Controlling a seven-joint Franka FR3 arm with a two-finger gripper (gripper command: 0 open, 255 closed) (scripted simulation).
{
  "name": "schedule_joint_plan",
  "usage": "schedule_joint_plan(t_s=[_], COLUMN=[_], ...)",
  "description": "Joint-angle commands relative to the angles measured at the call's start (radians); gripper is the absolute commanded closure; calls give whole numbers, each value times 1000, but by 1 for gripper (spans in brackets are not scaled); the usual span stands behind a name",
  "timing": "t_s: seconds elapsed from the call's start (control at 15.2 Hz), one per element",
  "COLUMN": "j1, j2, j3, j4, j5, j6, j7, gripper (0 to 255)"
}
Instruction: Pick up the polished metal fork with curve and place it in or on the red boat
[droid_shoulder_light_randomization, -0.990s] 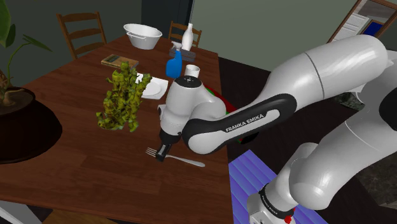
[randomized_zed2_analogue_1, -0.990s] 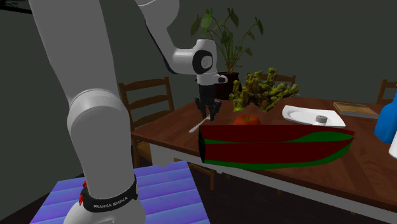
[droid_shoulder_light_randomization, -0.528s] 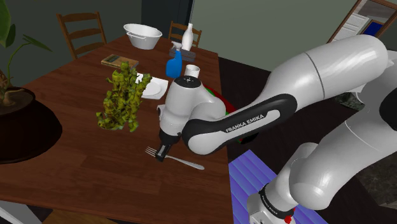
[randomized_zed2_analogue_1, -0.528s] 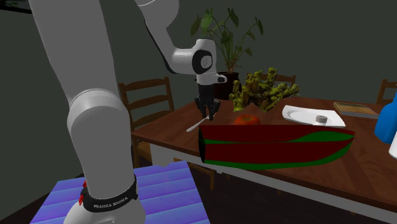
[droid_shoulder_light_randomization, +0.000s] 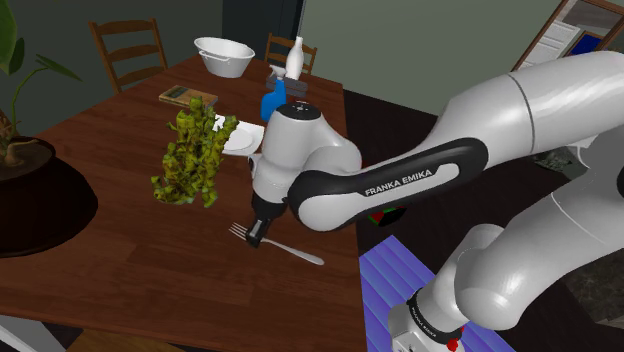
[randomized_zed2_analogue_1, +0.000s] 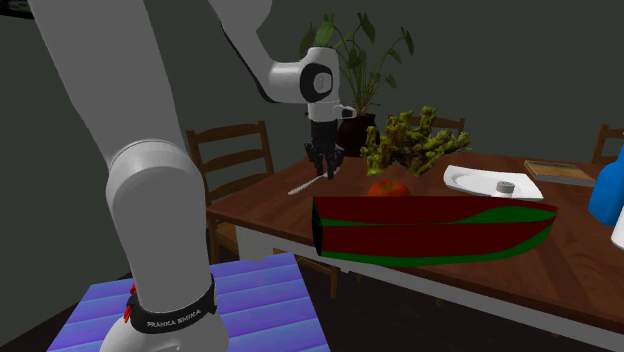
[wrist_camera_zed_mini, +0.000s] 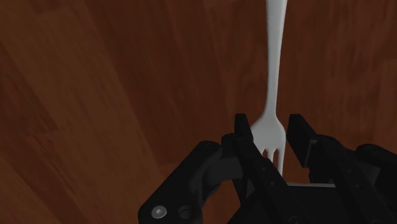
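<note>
Gripper (wrist_camera_zed_mini: 267, 130): black fingers (wrist_camera_zed_mini: 242, 127) set narrow, clasping the head of the fork (wrist_camera_zed_mini: 275, 63) just above its tines, with the pale handle running straight out away from the hand. Fork location: in the gripper (randomized_zed2_analogue_1: 324, 170), over the wooden table (randomized_zed2_analogue_1: 260, 205) near its corner. The second exterior view shows the fork (randomized_zed2_analogue_1: 305, 186) apparently clear of the table top and tilted handle-down; the shoulder view does not settle whether it touches. Red boat (randomized_zed2_analogue_1: 430, 230), with a green band: lies along the table edge, near the gripper at the second exterior view's right. Hidden items: in the shoulder view the arm covers most of the boat and the tines show just left of the gripper (droid_shoulder_light_randomization: 258, 236), so both they and the fork (droid_shoulder_light_randomization: 295, 252) handle are plain. A red round object (randomized_zed2_analogue_1: 387, 187) is half hidden behind the boat. Clearances: bare table (droid_shoulder_light_randomization: 120, 260) surrounds the gripper, a leafy bunch (droid_shoulder_light_randomization: 190, 155) stands near, and the table edge is close to the handle's end.
</note>
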Motion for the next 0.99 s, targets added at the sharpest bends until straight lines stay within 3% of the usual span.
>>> schedule_joint_plan(t_s=[0.0, 0.92], j1=[1, 6], j2=[-21, -117], j3=[-4, -28], j4=[11, 121], j5=[9, 38], j6=[-31, -232], j7=[-8, -32], gripper=[255, 255])
